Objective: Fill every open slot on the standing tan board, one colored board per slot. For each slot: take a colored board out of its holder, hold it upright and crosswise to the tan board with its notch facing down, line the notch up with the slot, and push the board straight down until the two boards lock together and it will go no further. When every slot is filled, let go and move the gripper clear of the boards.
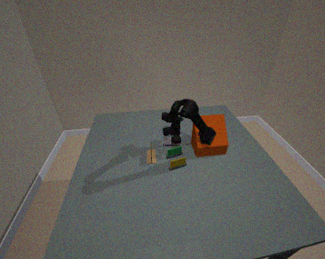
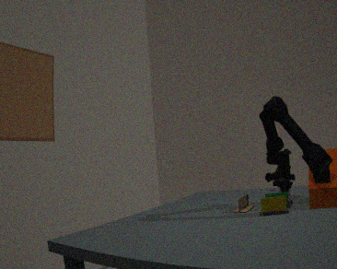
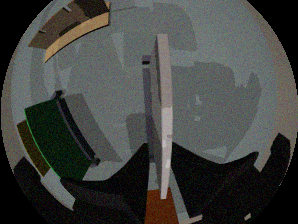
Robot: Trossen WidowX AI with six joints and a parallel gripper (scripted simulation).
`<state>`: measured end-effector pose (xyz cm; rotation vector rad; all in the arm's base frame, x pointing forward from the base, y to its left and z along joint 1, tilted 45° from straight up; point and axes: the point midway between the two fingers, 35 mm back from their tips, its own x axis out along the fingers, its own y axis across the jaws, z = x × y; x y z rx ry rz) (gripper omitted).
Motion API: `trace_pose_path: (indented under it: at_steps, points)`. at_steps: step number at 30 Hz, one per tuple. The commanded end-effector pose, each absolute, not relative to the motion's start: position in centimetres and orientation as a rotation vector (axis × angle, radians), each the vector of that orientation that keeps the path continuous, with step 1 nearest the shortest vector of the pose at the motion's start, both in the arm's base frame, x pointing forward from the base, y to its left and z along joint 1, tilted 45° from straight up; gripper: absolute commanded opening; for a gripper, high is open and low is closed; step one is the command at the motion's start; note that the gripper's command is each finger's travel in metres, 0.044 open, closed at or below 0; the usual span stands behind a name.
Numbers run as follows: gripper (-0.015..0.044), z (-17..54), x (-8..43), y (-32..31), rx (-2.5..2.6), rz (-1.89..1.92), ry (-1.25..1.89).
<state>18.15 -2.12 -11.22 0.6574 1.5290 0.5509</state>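
Dim illumination; grain in all three views, heaviest on the dark walls. Top view: long, soft arm shadow on the worktop, left of the orange block. Wrist view: rounded, black-cornered, boards bowed toward the rim.

Top: high, distant, facing down the table. Exterior: low, side-on. Wrist: close, downward. Shared: colored boards.

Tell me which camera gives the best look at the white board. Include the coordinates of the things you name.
The wrist view: it shows the white board (image 1: 168,144) (image 3: 166,95) large, its long top edge running between the dark fingers. The top view shows only a small pale patch below the gripper (image 1: 176,140). In the exterior view I can't make it out.
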Motion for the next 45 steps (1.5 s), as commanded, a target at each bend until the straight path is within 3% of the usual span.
trace_pose_path:
  at_steps: [1, 45]
  points:
    - [0.0000, -11.2, 18.2, -2.0, 0.664, 0.549, 1.528]
    - [0.0000, -6.4, 18.3, -6.9, 0.661, 0.546, 1.529]
